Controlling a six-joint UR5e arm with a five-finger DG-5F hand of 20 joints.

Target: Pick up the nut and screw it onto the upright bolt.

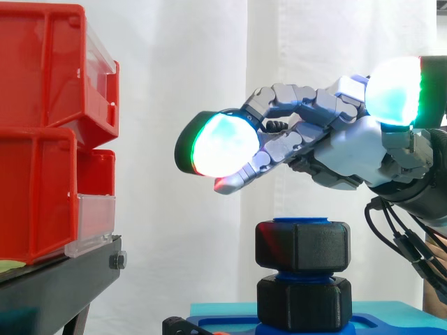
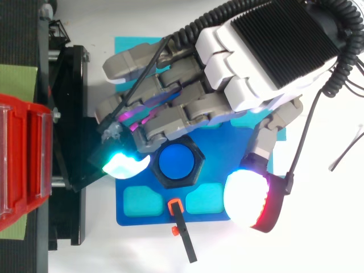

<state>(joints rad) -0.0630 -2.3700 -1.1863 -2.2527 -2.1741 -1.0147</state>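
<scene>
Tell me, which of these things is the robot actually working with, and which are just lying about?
Part of the job:
- hand, open above the nut
- black nut, sitting on the bolt
- blue bolt
- blue base holding the bolt

Just lying about:
- red bins
- black stand
- black rod with orange parts

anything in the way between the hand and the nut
Nothing visible. In the side view the open hand hangs above the nut with only a bare gap between them. The nut already sits at the top of the blue bolt, above a second black hex piece.
</scene>
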